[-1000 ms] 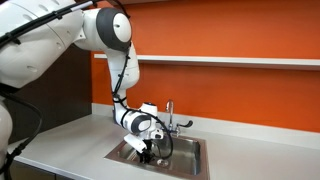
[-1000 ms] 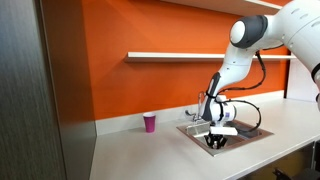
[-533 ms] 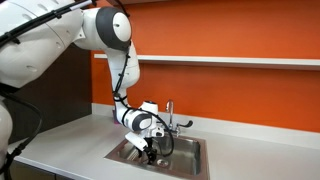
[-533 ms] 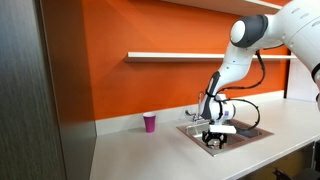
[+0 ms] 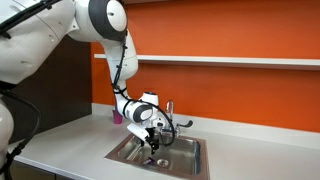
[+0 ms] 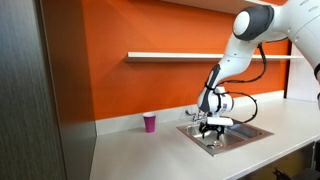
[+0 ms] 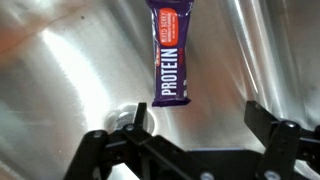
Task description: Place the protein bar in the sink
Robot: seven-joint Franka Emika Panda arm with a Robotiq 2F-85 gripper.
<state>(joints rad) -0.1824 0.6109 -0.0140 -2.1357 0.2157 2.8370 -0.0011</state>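
The protein bar (image 7: 172, 50) lies flat on the steel floor of the sink (image 7: 60, 80). It points lengthwise toward the top of the wrist view, and its near end is just beside the drain (image 7: 128, 118) without touching it. The gripper (image 7: 195, 135) hangs above it, jaws spread wide with nothing between them. Bare steel shows on either side of the bar.

In an exterior view the gripper (image 6: 212, 128) sits about level with the sink's rim (image 6: 250, 134), so the basin walls no longer close it in. The faucet (image 5: 168, 112) stands close behind the wrist at the back edge. A pink cup (image 6: 149, 122) stands on the counter (image 6: 140, 150), well apart from the basin.

A second ago the gripper was lower, down inside the basin. It has since lifted, and the arm's elbow has risen with it.
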